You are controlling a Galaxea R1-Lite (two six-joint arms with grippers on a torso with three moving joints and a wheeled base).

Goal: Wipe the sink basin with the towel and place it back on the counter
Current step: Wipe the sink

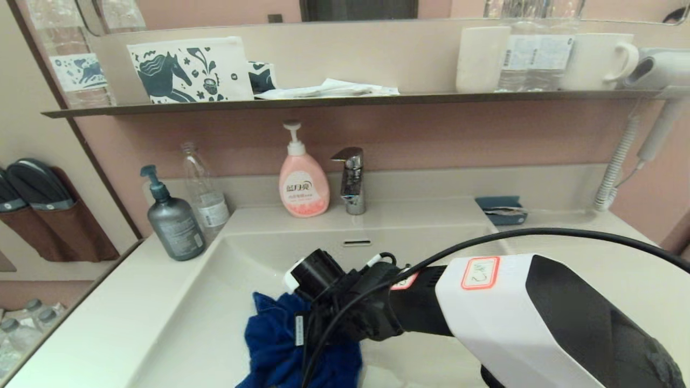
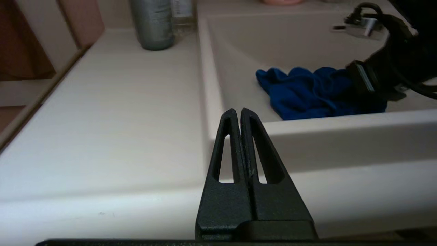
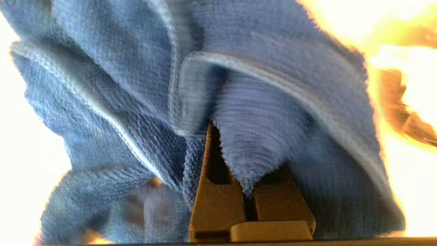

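A crumpled blue towel (image 1: 285, 345) lies on the floor of the cream-white sink basin (image 1: 253, 258), near its front. My right gripper (image 1: 329, 323) is down in the basin and shut on the towel (image 3: 259, 136), whose folds wrap over and hide the fingertips. The slot overflow hole (image 1: 357, 242) shows on the basin's back wall; the drain plug is hidden. The left wrist view has the towel (image 2: 307, 92) beyond the basin's rim. My left gripper (image 2: 238, 111) is shut and empty, parked low by the front left corner of the counter (image 2: 102, 119); the head view does not show it.
A grey pump bottle (image 1: 172, 218) and a clear bottle (image 1: 204, 191) stand on the left counter. A pink soap bottle (image 1: 303, 180) and the chrome tap (image 1: 351, 180) sit behind the basin. A dark blue pad (image 1: 501, 209) lies at the back right. A dark shelf (image 1: 345, 99) runs above.
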